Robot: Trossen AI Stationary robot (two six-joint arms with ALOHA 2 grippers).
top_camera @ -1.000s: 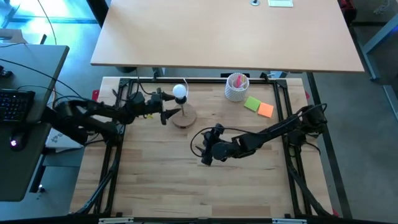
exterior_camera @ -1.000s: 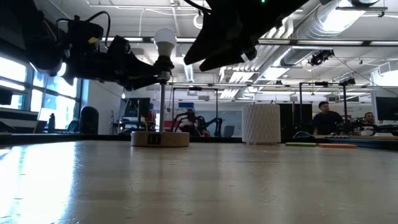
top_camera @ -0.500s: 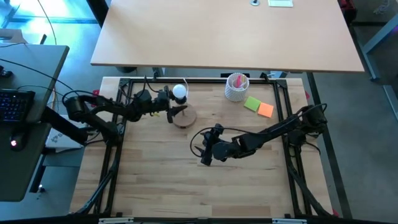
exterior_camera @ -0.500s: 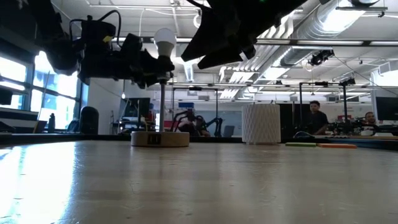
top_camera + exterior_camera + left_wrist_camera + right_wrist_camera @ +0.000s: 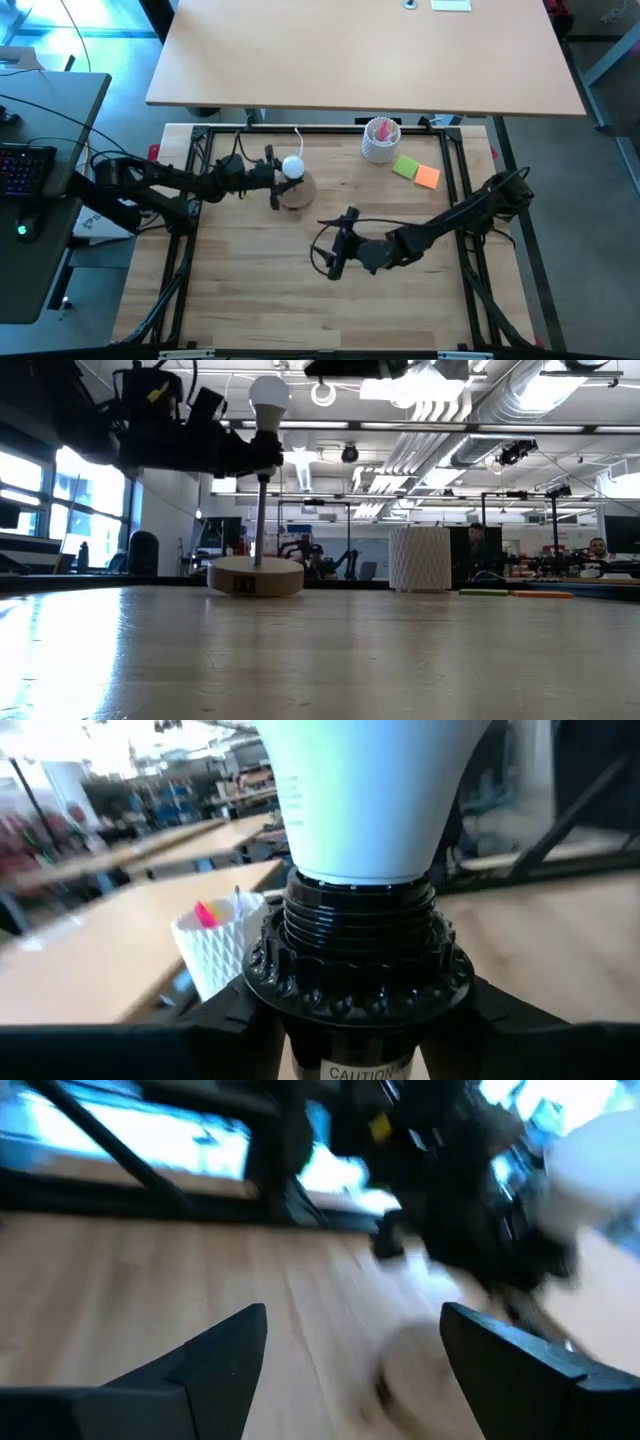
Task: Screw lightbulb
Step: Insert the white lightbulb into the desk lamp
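Lightbulb sits upright in the black socket atop the wooden stand; my left gripper clasps that socket just below it, my right gripper waits apart, fingers spread, empty

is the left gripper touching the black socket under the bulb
Touching. In the left wrist view the left gripper has both dark fingers pressed against the black socket below the lightbulb.
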